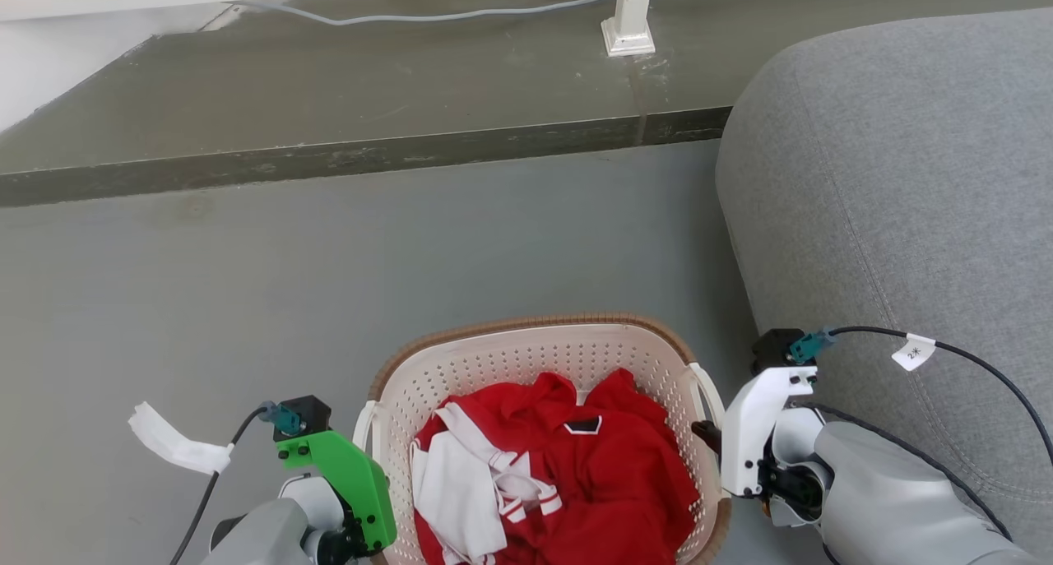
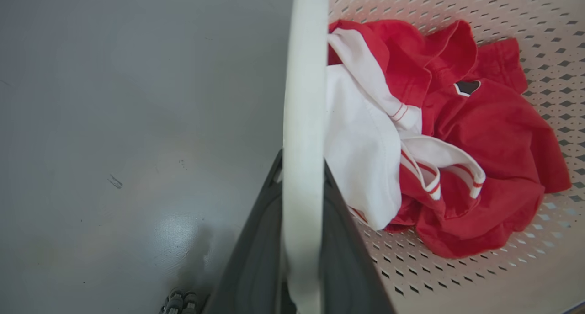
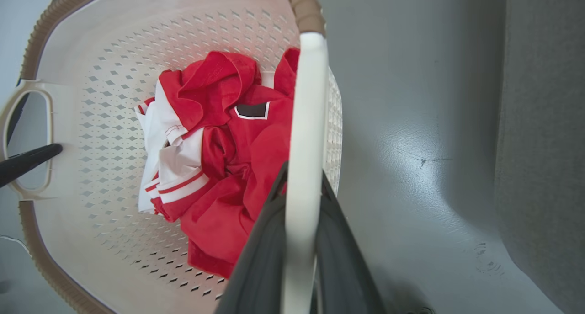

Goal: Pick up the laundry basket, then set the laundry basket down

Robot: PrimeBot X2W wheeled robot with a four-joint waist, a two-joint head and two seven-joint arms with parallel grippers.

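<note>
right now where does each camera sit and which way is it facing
head view: on the head, facing forward and down at the laundry basket and floor; left forearm and right forearm show.
left wrist view: on the left wrist, facing along the left pincer, shut on the left handle.
right wrist view: on the right wrist, facing along the right pincer, shut on the right handle.
shared: all three see the red and white clothes in the basket.
</note>
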